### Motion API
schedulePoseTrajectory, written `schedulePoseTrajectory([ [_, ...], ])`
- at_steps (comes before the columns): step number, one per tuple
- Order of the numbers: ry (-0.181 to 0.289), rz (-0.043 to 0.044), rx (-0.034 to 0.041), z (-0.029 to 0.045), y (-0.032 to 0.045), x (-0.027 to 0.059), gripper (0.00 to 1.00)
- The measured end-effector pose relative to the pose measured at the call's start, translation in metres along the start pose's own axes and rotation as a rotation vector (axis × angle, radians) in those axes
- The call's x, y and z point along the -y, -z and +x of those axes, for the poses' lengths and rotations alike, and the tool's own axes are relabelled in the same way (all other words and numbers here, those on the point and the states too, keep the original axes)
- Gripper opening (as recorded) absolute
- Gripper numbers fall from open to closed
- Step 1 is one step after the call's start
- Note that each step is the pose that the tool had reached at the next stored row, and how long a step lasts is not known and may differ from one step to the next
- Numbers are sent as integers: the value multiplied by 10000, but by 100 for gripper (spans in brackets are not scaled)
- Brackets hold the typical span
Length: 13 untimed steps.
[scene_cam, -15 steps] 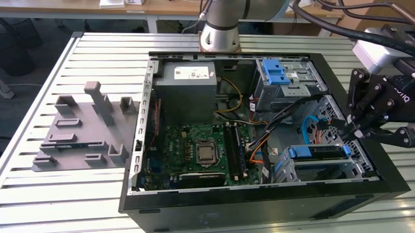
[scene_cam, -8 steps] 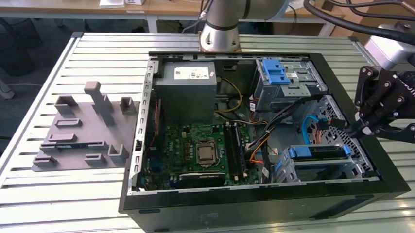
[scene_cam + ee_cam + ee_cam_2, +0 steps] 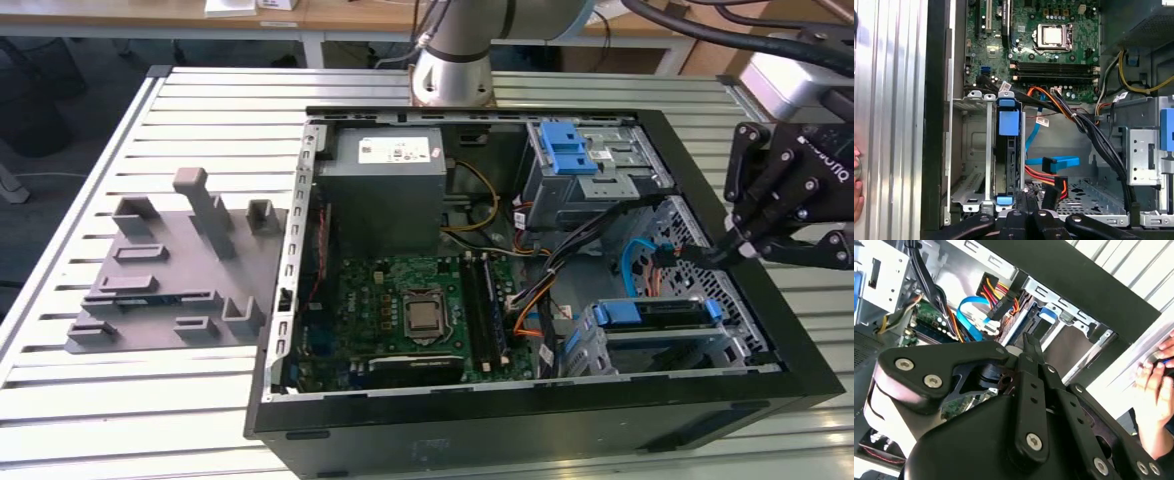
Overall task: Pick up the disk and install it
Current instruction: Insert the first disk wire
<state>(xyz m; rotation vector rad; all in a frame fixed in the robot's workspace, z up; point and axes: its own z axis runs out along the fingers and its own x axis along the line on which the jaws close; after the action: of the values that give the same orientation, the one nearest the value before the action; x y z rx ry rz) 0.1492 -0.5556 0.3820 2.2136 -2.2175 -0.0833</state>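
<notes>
Exterior view: the disk (image 3: pixel 654 313) sits in the computer case's (image 3: pixel 534 425) corner bay; the gripper (image 3: pixel 731 255) hangs nearby, fingers together (holding nothing). First wrist view: the disk (image 3: pixel 1008 160) stands edge-on in its bay. Second wrist view: the gripper (image 3: pixel 1030 342) is near cables (image 3: pixel 996 292).

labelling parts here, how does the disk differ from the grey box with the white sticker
The disk is slim and small; the grey box is much bulkier. The disk carries blue rails; the grey box shows a white sticker. The disk sits in a bay at the exterior view's lower right; the grey box in the opposite corner. Both sit inside the open case.
</notes>
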Motion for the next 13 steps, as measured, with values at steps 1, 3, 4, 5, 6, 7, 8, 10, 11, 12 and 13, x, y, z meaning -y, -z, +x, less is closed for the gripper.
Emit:
schedulePoseTrajectory([
  [1, -134, 4, 7, -1, -5, 1, 11],
  [3, -424, 14, 17, -1, -14, 1, 11],
  [4, -565, 18, 24, -1, -20, 2, 11],
  [5, -688, 23, 28, -2, -26, 2, 11],
  [6, -768, 25, 32, -5, -33, 2, 11],
  [7, -836, 27, 35, -11, -39, 2, 11],
  [8, -882, 29, 36, -15, -43, 2, 11],
  [10, -916, 30, 39, -17, -48, 3, 11],
  [11, -924, 30, 38, -17, -49, 3, 11],
  [12, -930, 30, 38, -17, -50, 3, 11],
  [13, -934, 31, 38, -17, -52, 3, 11],
])
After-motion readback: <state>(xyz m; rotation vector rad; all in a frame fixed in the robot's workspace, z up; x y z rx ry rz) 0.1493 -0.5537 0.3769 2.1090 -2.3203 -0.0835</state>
